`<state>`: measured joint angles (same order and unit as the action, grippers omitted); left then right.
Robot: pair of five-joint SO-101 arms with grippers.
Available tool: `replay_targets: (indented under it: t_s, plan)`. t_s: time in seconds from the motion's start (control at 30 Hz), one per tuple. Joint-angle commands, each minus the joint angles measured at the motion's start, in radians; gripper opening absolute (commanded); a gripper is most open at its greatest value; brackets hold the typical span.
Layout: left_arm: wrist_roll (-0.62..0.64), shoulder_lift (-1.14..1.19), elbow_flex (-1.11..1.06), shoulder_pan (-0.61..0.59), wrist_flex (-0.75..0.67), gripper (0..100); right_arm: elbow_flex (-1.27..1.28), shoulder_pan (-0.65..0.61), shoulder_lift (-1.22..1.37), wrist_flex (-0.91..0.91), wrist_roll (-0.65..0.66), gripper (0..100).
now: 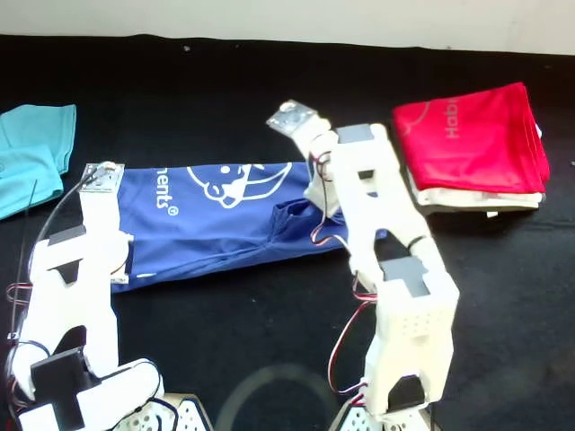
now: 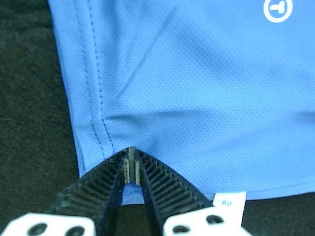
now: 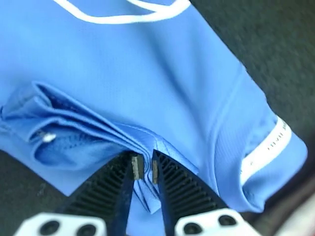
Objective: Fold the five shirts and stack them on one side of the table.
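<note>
High view: The black table (image 1: 225, 72) carries a blue shirt (image 1: 216, 220), folded into a long strip that lies across the middle. The left arm (image 1: 76, 269) stands at the strip's left end. The right arm (image 1: 386, 224) leans over its right end. On the right side of the table a folded red shirt (image 1: 467, 135) rests on top of a folded pale shirt (image 1: 476, 199), well apart from the blue one. A teal shirt (image 1: 31, 157) lies at the left edge, near the left arm but not touching the strip.

Left wrist view: The left gripper (image 2: 131, 164) is closed on the blue shirt's edge, just beside a stitched seam. The fingertips are almost together, with a thin layer of cloth pinched between them. A small white label (image 2: 231, 199) sticks out from the hem nearby.

Right wrist view: The right gripper (image 3: 144, 167) is clamped on a bunch of folded layers of the blue shirt. Only a narrow gap remains between the tips, and it is packed with cloth. The collar (image 3: 268, 147) with a white band lies just beside the grip point.
</note>
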<state>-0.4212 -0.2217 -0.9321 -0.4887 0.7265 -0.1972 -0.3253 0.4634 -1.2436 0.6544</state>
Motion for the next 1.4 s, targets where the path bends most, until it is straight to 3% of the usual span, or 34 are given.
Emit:
replay_targets:
  t_s: [0.0, 0.17, 0.33, 0.47, 0.57, 0.73, 0.9, 1.2, 1.37]
  plan:
    - [-0.006, -0.005, -0.005, 0.013, -0.015, 1, -0.054, -0.01, -0.004, 0.007, 0.008, 8.8]
    - [-0.006, -0.005, -0.005, 0.013, -0.015, 1, -0.091, 0.008, -0.005, 0.01, -0.103, 22.6]
    - [-0.006, -0.005, -0.005, 0.013, -0.015, 1, -0.165, 0.038, -0.012, -0.01, -0.265, 22.4]
    - [-0.006, -0.005, -0.005, 0.013, -0.015, 1, -0.219, 0.019, -0.062, -0.145, -0.334, 19.1]
    - [-0.006, -0.005, -0.005, 0.013, -0.015, 1, -0.22, -0.033, -0.097, -0.213, -0.342, 0.5]
    - [-0.006, -0.005, -0.005, 0.013, -0.015, 1, -0.134, -0.154, -0.102, -0.229, -0.344, 0.7]
    - [-0.006, -0.005, -0.005, 0.013, -0.015, 1, 0.008, -0.255, -0.102, -0.116, -0.345, 0.7]
    - [-0.006, -0.005, -0.005, 0.013, -0.017, 1, 0.275, -0.271, -0.108, 0.039, -0.345, 0.7]
    - [-0.006, -0.005, -0.004, 0.016, -0.015, 1, 0.242, -0.254, -0.163, 0.033, -0.345, 0.7]
